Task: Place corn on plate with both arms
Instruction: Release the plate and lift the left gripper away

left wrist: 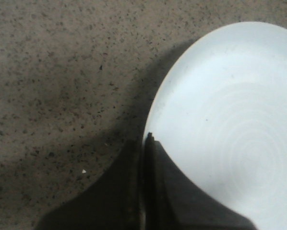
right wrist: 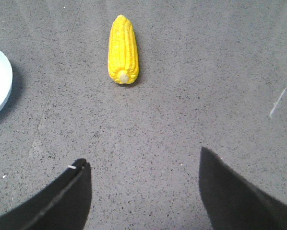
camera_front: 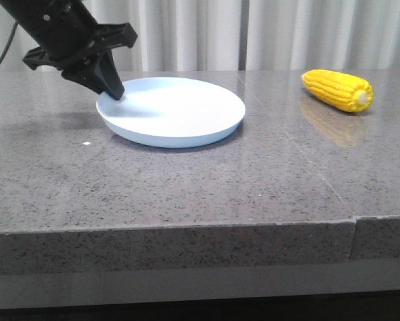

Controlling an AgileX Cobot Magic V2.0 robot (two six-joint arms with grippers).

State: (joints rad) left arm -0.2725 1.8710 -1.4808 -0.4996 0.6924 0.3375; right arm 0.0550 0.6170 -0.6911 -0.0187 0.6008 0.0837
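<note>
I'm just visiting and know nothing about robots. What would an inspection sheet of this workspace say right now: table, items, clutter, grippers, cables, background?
Surface: dark speckled stone table, glossy, with a seam near the front right edge.
Job's things: pale blue plate at left centre, nothing on it; yellow corn lying on the table far right, apart from the plate, stub end facing the camera.
Clutter: nothing seen.
Grippers: left gripper closed on the plate's left rim; right gripper open above bare table, short of the corn, holding nothing.
Cables: one dark cable at far left, behind the left arm.
Surroundings: pale curtain behind the table.
</note>
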